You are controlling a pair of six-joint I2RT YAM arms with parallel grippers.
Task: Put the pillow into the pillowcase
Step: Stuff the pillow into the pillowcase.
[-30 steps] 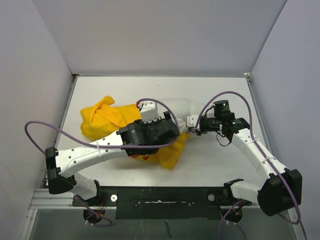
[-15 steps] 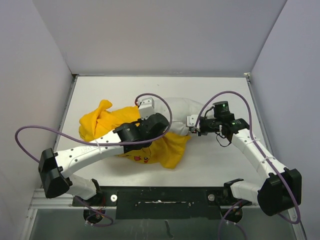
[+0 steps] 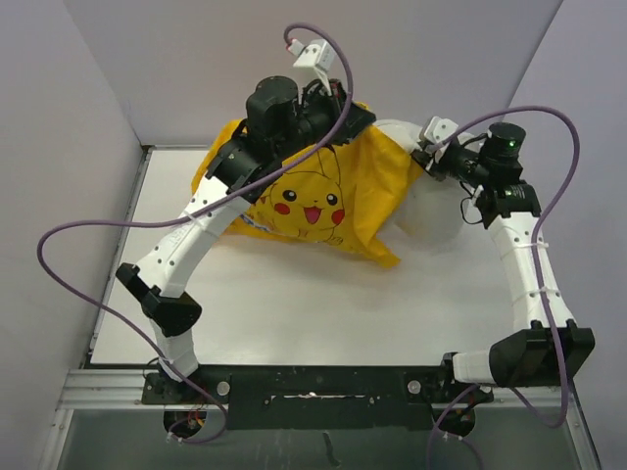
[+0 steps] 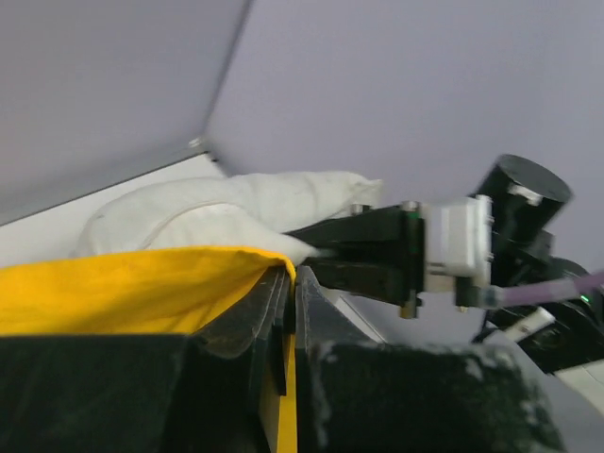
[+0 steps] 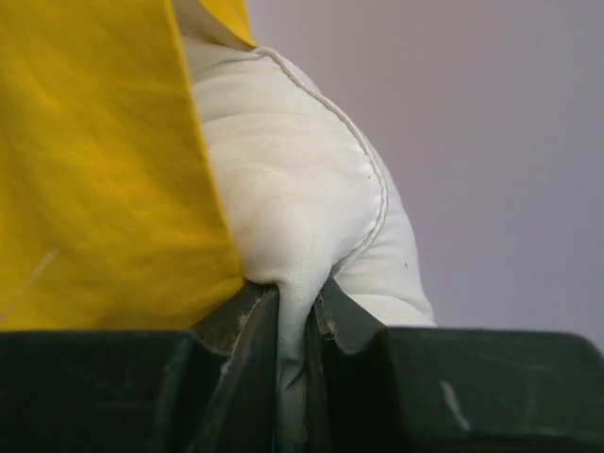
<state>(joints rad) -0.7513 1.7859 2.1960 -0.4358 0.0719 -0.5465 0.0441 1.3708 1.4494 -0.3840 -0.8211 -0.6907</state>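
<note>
Top view: two robot arms hold cloth up over a white counter [image 3: 294,294]. The yellow Pikachu pillowcase [image 3: 313,196] hangs in the upper centre of the frame, face print toward the camera. Can't tell whether its lower corner touches the counter. The white pillow [image 3: 431,215] is at the case's right side, upper right of centre. It is partly hidden behind the yellow cloth and partly bulging out.

Risks, by my judgement: both grips are thin pinches of fabric w/ the load hanging, so either cloth could slip free if the arms pull apart or jerk. The pillow looks only partway in. If the case's mouth folds shut or bunches vs. the pillow, it may slide off rather than over it. Purple cables [image 3: 88,245] loop near both wrists & could snag.

Left end effector [image 3: 348,113], top centre: fingers pressed together, pinching the pillowcase's edge. The left wrist view shows yellow cloth clamped between them.

Right end effector [image 3: 426,162], upper right: jaws nearly closed, pinching a fold of the pillow. The right wrist view shows white fabric squeezed between the fingers, w/ yellow cloth just beside it at left.
</note>
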